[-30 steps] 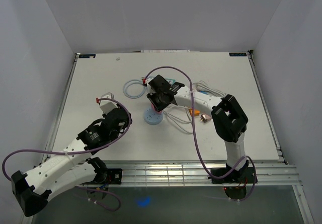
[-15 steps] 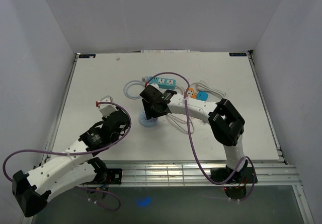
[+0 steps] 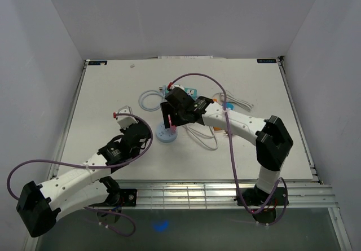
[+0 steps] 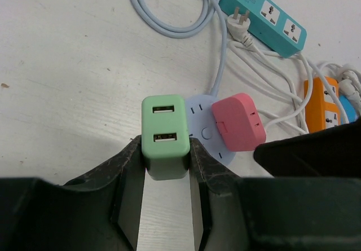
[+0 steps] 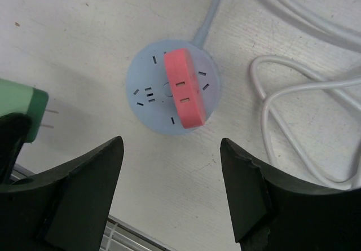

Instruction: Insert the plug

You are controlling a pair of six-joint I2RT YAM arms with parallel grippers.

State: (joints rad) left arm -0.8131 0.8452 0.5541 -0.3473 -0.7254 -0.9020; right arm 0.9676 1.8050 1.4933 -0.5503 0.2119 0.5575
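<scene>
L hand (image 4: 165,166) clamped on green plug (image 4: 164,132), just beside round socket (image 5: 148,76); pink plug (image 5: 183,87) sits in it. R hand (image 5: 169,166) apart, above socket. Teal strip (image 4: 265,15), cords (image 5: 210,13) beyond.

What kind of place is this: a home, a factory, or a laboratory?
Most likely a robotics laboratory test cell. A white table is boxed in by plain white walls, two robot arms are bolted at its near edge, and a teal power strip lies on it, probably as a practice piece.
</scene>
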